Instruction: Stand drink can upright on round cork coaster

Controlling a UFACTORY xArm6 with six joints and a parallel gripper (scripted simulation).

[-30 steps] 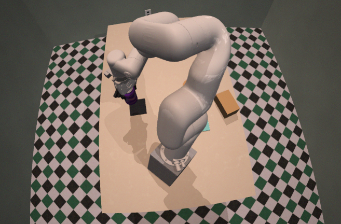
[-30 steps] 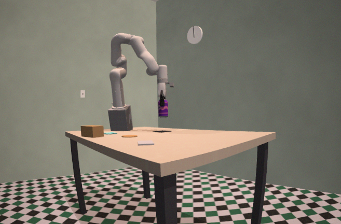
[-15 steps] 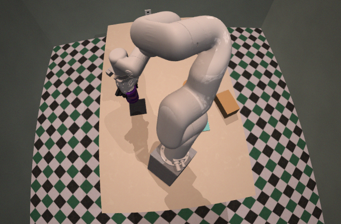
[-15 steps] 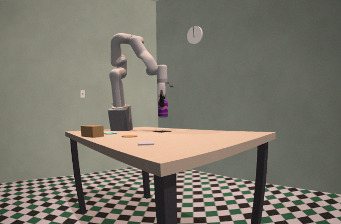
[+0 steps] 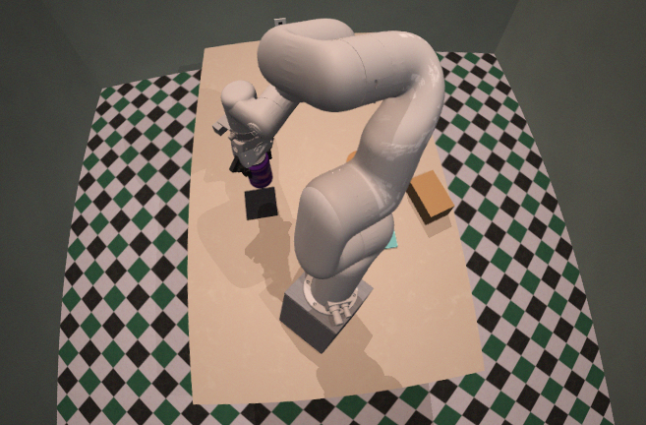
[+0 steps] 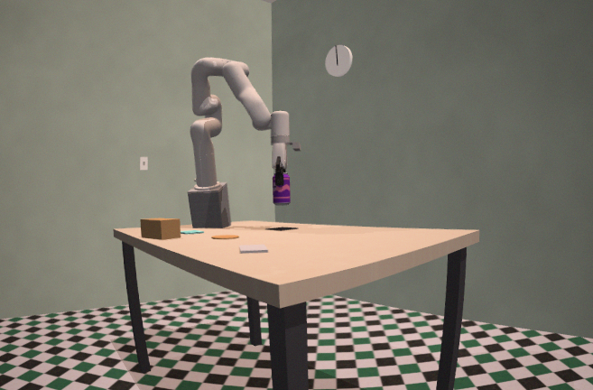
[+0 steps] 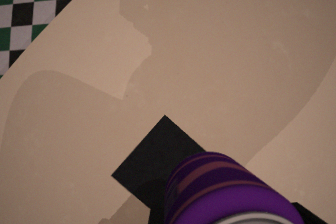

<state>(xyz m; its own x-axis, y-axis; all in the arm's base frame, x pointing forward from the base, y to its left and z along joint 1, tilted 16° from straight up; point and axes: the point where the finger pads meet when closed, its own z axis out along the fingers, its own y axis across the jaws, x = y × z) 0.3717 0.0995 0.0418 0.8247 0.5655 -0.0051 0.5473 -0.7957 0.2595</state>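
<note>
Gripper (image 6: 278, 168) clenched on the can (image 6: 281, 189), upright, high above the black square (image 6: 281, 227); cork coaster (image 6: 225, 236) lies nearer, left.

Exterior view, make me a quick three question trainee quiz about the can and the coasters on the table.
1. True or false: the purple drink can rests on the table.
2. What does the gripper grip?
3. The round cork coaster lies: A) under the can, B) on the black square coaster, C) apart, nearer the brown box.

Key: 1 false, it hangs in the air. 2 the can's top. 3 C.
</note>
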